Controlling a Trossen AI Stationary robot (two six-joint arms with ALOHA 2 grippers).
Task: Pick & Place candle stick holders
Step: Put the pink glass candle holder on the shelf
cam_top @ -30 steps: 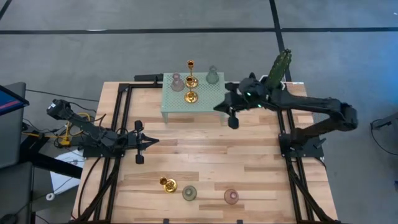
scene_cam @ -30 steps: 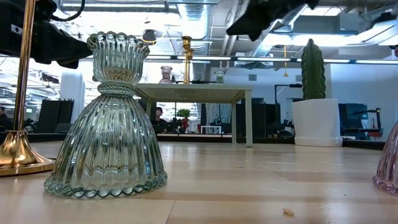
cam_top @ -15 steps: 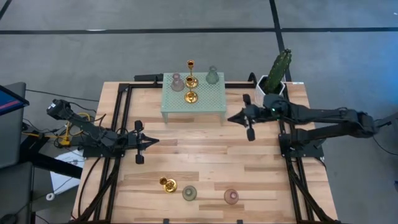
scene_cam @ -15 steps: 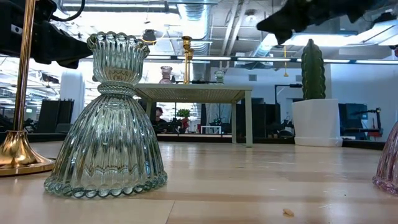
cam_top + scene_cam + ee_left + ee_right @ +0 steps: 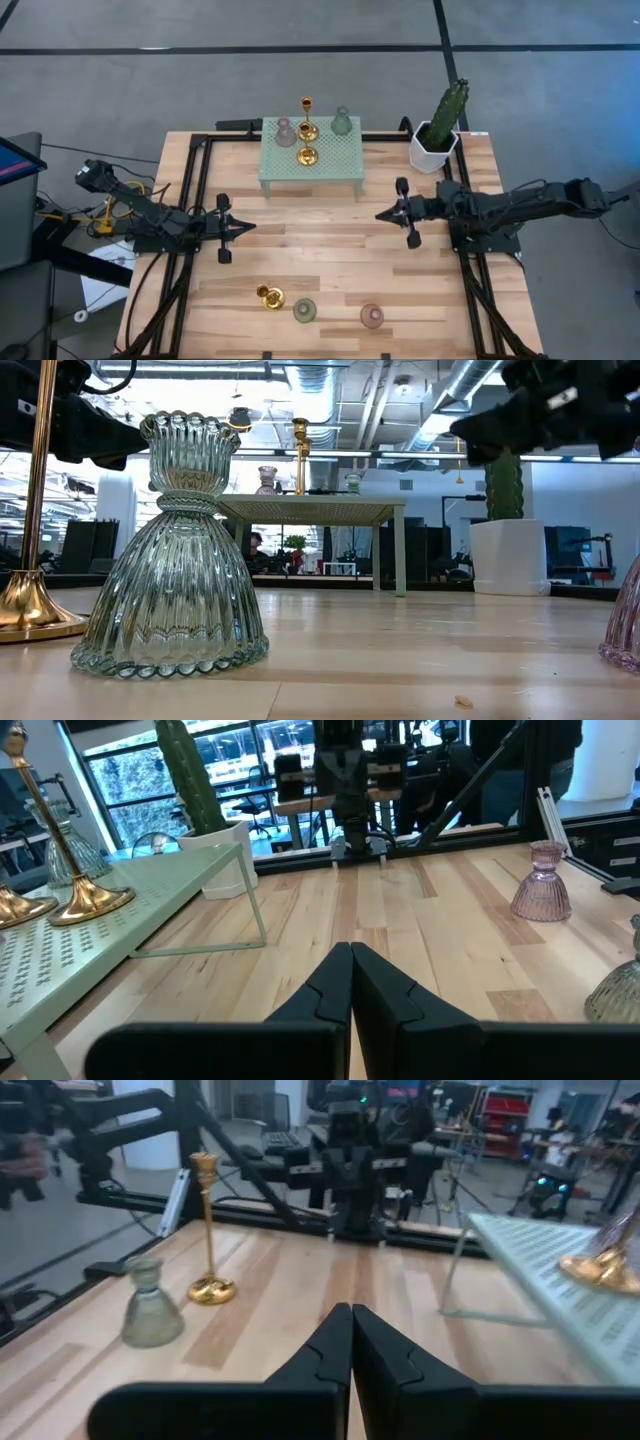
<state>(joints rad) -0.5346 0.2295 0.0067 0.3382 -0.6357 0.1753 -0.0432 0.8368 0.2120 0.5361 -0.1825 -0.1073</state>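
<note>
Pale wood planks formed the table [image 5: 330,250], seen from above. At its left, the left gripper [image 5: 240,227] hovered well above the boards, fingers pressed together and holding nothing; its wrist view showed the two dark fingers [image 5: 330,990] meeting edge to edge. Along the near edge stood three candle stick holders in a row: a gold holder [image 5: 269,296], a sage green glass holder [image 5: 304,311] just beside it, and a dusty pink glass holder [image 5: 371,317] a little apart to the right. Toward the far edge, the mint green perforated stand [image 5: 335,165] carried four more: a pink glass holder [image 5: 285,133], a tall gold holder [image 5: 307,118], a second gold holder [image 5: 306,155] nearer the front, and a green glass holder [image 5: 341,122]. Right of the stand, the right gripper [image 5: 383,214] hung over bare boards, fingers likewise closed on nothing, pointing toward the left arm. At the far right corner stood a cactus in a white pot [image 5: 436,140], well apart from both grippers.
</note>
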